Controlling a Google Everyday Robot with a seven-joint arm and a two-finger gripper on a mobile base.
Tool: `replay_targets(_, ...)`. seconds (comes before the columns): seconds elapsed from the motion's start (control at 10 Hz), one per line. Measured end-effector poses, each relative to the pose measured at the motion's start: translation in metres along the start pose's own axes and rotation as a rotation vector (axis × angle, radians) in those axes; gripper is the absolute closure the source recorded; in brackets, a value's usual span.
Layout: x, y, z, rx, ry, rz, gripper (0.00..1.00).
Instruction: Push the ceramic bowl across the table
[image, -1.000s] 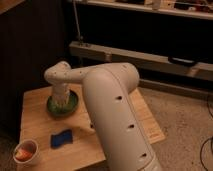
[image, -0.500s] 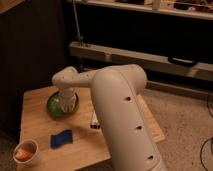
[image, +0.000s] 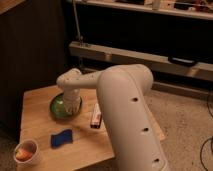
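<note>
The ceramic bowl (image: 58, 106), green and shallow with a darker rim, sits on the left half of the light wooden table (image: 36, 120). My white arm reaches over from the right. Its wrist bends down over the bowl, and my gripper (image: 71, 103) is at the bowl's right side, in or against it. The gripper hides the bowl's right part.
A blue sponge (image: 61, 138) lies in front of the bowl. A small white bowl with orange contents (image: 26, 151) is at the front left corner. A slim red-and-white packet (image: 95, 115) lies right of the green bowl. A metal shelf rail (image: 150, 56) runs behind the table, and a dark cabinet (image: 30, 45) stands at the left.
My wrist has moved down and a little to the right over the bowl, and the large arm link has swung right. The bowl has hardly shifted.
</note>
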Motion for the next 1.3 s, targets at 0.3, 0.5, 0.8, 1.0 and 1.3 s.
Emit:
replay_targets(0.3,0.017,-0.027,0.007,0.026,0.039,0.013,1.0)
replay_targets(0.5,0.029,-0.038,0.016,0.046,0.073,0.011,1.0)
replay_targets(0.8,0.045,-0.053,0.02,0.067,0.104,0.014,1.0)
replay_targets(1.0,0.064,-0.077,0.017,0.079,0.118,0.029,1.0)
replay_targets(1.3,0.085,-0.106,0.009,0.103,0.122,0.056,1.0)
